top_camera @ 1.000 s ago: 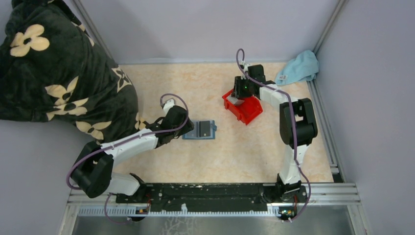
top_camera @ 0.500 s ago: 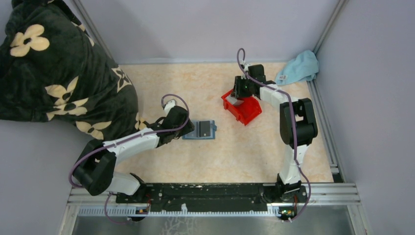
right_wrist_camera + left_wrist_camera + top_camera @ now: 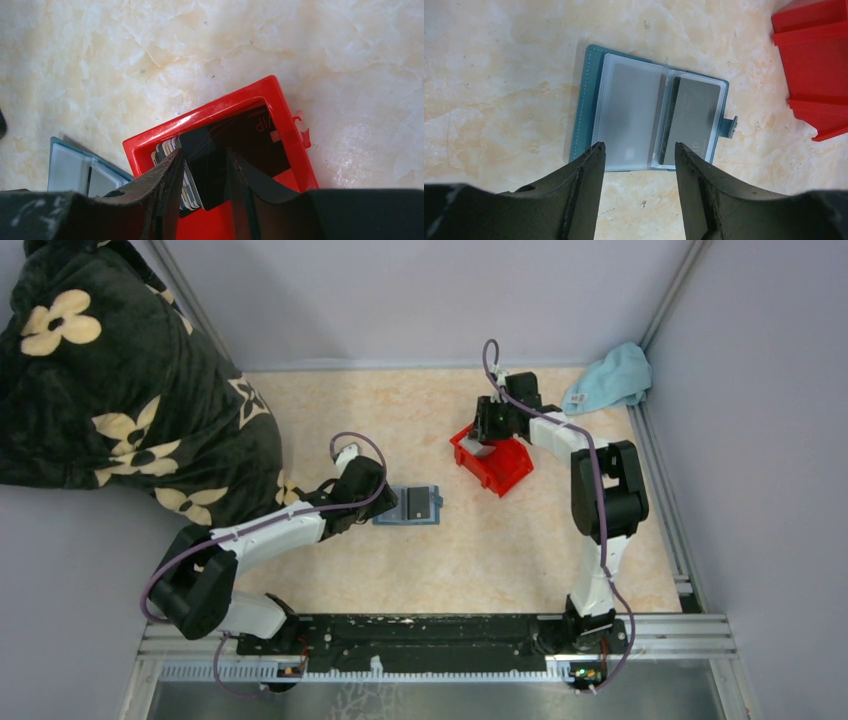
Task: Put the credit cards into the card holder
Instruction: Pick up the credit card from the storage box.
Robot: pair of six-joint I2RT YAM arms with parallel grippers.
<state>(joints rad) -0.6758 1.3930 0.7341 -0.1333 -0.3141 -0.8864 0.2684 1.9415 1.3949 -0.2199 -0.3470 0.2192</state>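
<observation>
Left jaws: part open, holding nothing, over the wallet's (image 3: 631,110) near edge.
Wallet: lies open and flat on the worktop (image 3: 499,75), with a grey card (image 3: 691,120) in the snap-side sleeve.
Right jaws: down in the red bin (image 3: 280,115), part open over a dark card (image 3: 202,165).
Cards (image 3: 191,195): stacked on edge in the bin, against the dark card.

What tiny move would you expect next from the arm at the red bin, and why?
Probably a short slide to the left, nudging the bin along. The right end effector seems part open over a dark credit card, which sits inside the red bin beside the stack; the card holder lies open.
</observation>
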